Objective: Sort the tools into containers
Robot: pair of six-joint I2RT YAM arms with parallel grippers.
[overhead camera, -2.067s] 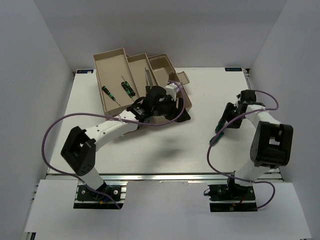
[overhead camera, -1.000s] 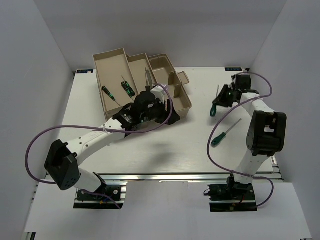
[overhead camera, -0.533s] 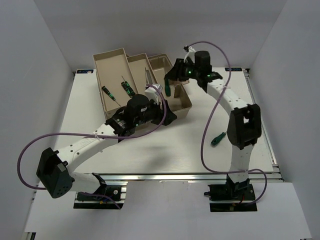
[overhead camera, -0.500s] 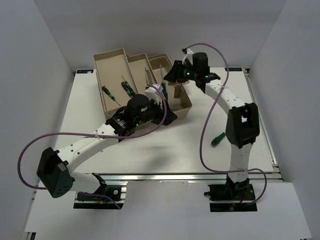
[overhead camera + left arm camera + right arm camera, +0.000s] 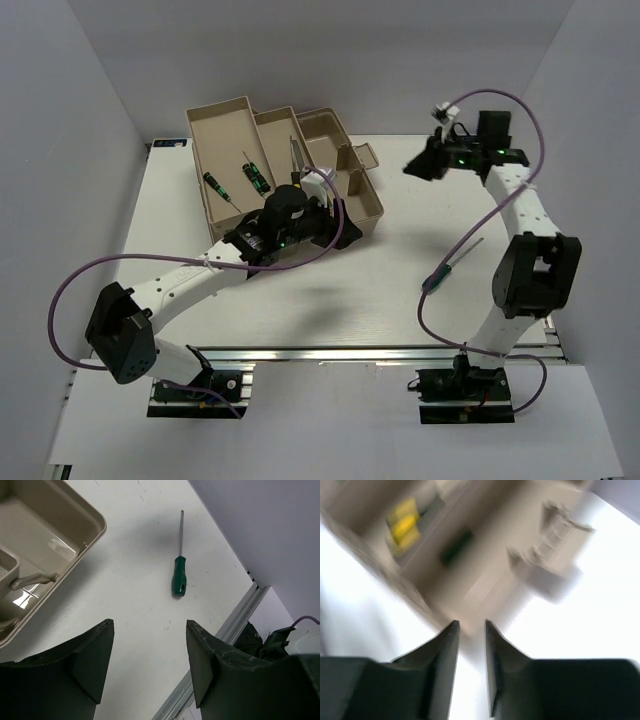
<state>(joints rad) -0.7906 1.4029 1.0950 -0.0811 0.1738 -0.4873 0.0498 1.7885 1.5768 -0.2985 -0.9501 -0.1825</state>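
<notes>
green-handled screwdriver (image 5: 179,577): lay on white counter (image 5: 330,290), near right, well apart from beige plastic toolbox (image 5: 222,140) at far left. left claw (image 5: 150,624): spread wide, empty, beside toolbox. right claw (image 5: 471,624): narrowly parted, empty, over counter far right.

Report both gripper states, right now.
Left gripper: open wide, holding nothing.
Right gripper: open by only a narrow gap, with nothing visible between the fingers, though the view is blurred.

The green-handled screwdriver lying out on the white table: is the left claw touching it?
Apart. The left wrist view shows the green-handled screwdriver lying alone, with bare table between it and the open left gripper.
</notes>
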